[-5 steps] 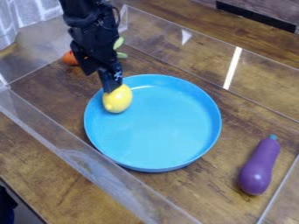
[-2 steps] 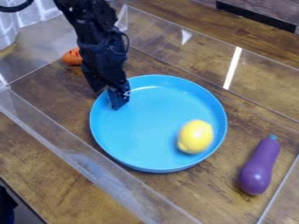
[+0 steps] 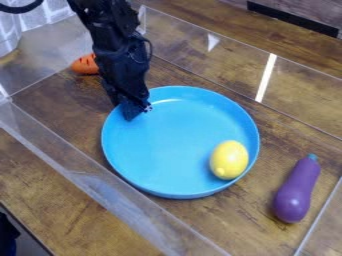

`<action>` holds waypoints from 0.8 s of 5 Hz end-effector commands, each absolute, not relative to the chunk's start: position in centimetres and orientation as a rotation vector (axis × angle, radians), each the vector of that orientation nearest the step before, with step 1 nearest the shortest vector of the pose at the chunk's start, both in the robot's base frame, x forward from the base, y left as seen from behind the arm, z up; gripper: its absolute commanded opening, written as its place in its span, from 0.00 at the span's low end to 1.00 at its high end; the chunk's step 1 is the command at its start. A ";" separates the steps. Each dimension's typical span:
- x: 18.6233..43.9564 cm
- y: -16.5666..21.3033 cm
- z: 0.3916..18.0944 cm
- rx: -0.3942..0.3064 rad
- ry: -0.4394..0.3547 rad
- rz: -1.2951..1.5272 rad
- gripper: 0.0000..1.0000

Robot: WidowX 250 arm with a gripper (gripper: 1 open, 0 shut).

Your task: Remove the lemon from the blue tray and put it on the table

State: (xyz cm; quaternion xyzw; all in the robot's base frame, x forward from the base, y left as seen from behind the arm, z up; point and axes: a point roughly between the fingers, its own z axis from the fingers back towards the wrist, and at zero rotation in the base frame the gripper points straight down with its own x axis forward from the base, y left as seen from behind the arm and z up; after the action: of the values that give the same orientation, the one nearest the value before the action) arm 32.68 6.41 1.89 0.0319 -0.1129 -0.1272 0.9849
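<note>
My gripper (image 3: pixel 132 106) sits low at about ten o'clock on the blue tray (image 3: pixel 160 180), tips down near the rim, and nothing yellow is between them; the jaws look nearly together, though the dark fingers blur there and I can't be sure; the lemon (image 3: pixel 230 159) lies loose on the tray floor at roughly four o'clock, well apart from my tool, so I judge this grasp empty; the table (image 3: pixel 80 210) holds an orange carrot-like toy at the back left, near my arm, with the eggplant (image 3: pixel 297 189) just beyond the tray at four o'clock
</note>
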 end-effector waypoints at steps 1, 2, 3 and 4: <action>32.2 7.7 2.6 0.084 -0.212 -0.248 0.00; 32.2 8.5 3.4 0.101 -0.213 -0.244 0.00; 32.2 9.4 4.1 0.118 -0.210 -0.242 0.00; 32.3 9.6 5.2 0.130 -0.227 -0.245 0.00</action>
State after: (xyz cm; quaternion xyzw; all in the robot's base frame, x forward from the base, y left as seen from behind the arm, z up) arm 32.08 8.56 3.47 0.0485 -0.0938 -0.1188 0.9873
